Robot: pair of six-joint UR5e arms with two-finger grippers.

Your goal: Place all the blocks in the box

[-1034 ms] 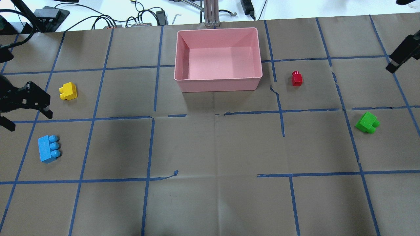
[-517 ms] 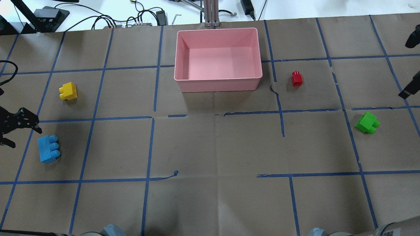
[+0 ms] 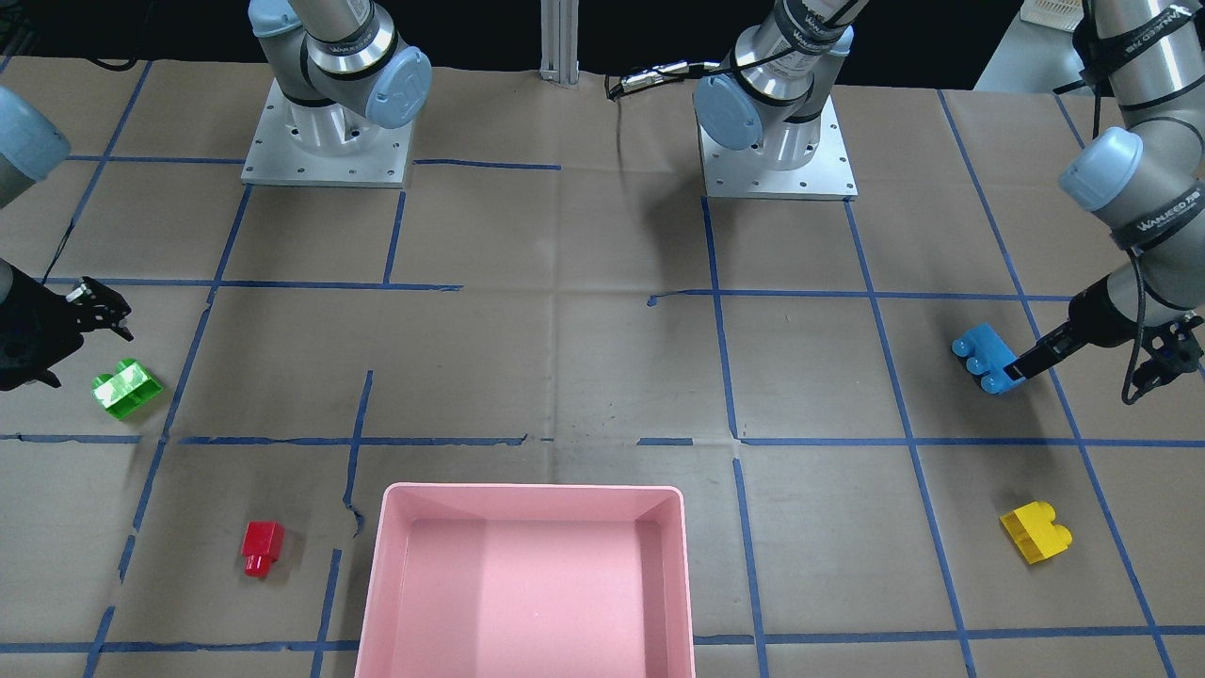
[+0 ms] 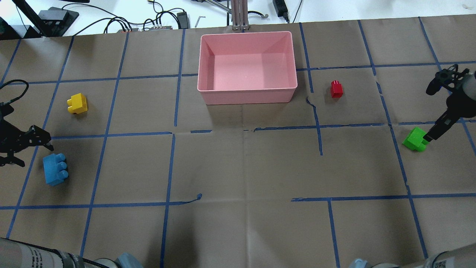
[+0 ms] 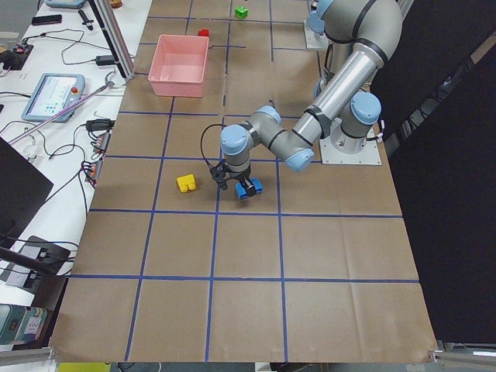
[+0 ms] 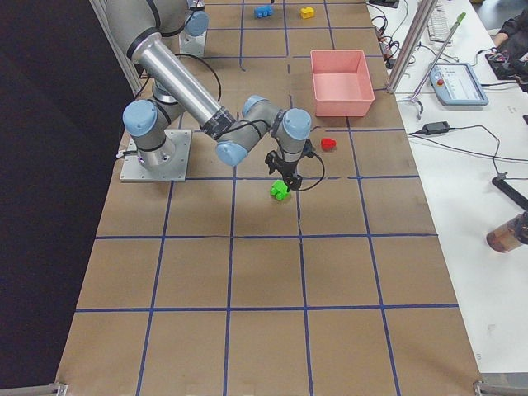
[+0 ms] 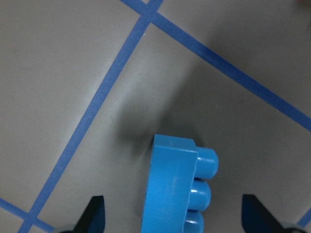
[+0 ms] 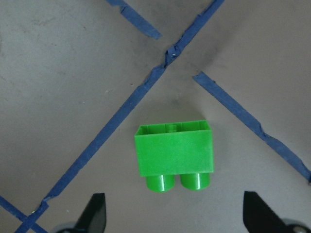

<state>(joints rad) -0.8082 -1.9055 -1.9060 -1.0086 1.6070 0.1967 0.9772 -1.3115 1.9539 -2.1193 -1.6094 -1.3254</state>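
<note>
- Four bricks lie on the table (image 4: 241, 167), all outside the pink box (image 4: 247, 97); the blue brick (image 7: 170, 189) lies on its side below the wide-spread fingers of the left gripper (image 7: 176, 213), which holds nothing
- the green brick (image 8: 174, 154) lies on its side just ahead of the right gripper (image 8: 176, 212), studs toward it; those fingers also stand wide apart and grip nothing
- the yellow brick (image 4: 77, 103) lies beyond the blue one, apart from the left gripper; the red brick (image 4: 337, 89) lies just right of the box in the overhead view
- brown paper covers the table, crossed by blue tape lines (image 4: 111, 134); past its far edge is a white bench (image 4: 93, 15) with cables (image 4: 119, 22)
- the left wrist view cuts off the blue brick's lower end; both wrist views show only the fingertips; whether any finger touches a brick I cannot tell
</note>
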